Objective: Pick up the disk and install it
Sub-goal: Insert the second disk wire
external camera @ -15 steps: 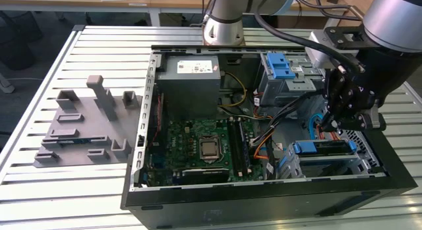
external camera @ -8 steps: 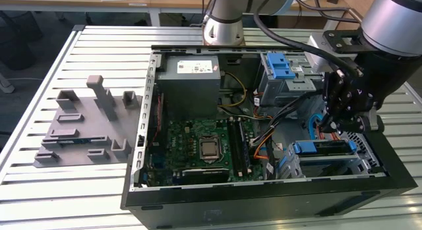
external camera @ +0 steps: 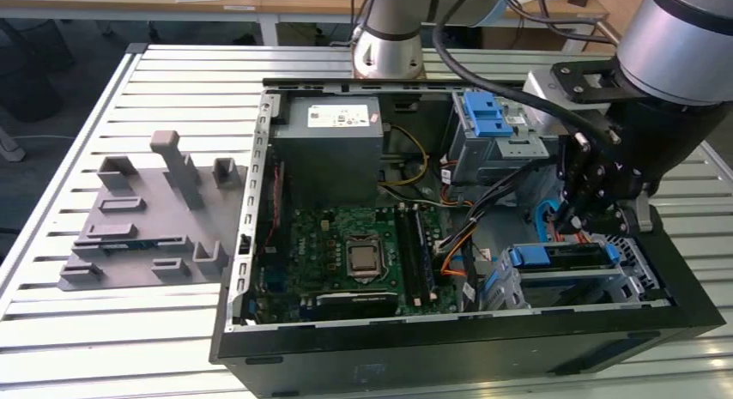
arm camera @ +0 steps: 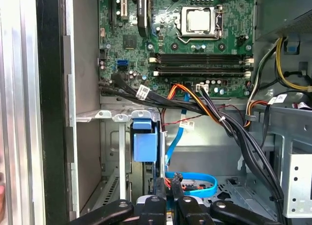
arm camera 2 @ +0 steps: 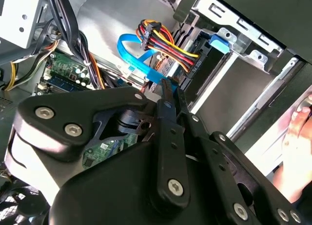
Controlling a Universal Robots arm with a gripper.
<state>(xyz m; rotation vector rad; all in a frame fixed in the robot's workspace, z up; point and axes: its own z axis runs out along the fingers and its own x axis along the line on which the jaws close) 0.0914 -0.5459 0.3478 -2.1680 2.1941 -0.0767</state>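
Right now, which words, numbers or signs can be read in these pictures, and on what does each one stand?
No text can be read with certainty.
White sticker on the grey box: print too small to read.
White cable tags: print too blurred to read.
Motherboard: markings too small to read.
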